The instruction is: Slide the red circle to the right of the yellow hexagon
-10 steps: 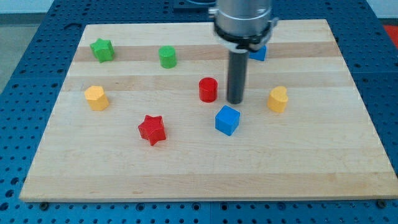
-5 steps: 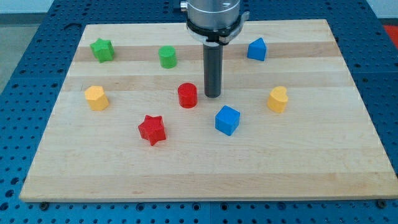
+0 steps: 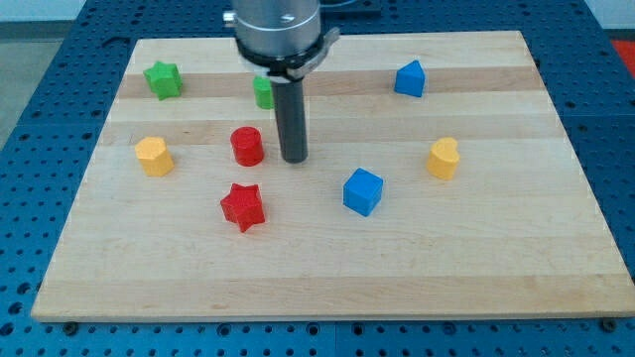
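The red circle (image 3: 247, 146) is a short red cylinder left of the board's middle. The yellow hexagon (image 3: 153, 156) sits at the view's left, well to the left of the red circle. My tip (image 3: 293, 159) is just to the right of the red circle, close to it or touching it. The rod rises toward the view's top and hides part of the green cylinder (image 3: 263, 92).
A red star (image 3: 242, 206) lies below the red circle. A blue cube (image 3: 363, 191) is right of the middle. A yellow block (image 3: 444, 158) is at the right, a blue block (image 3: 410, 78) at the top right, a green star (image 3: 163, 79) at the top left.
My tip has moved to the view's left, and the red circle has slid left ahead of it, toward the yellow hexagon. The other blocks have not moved.
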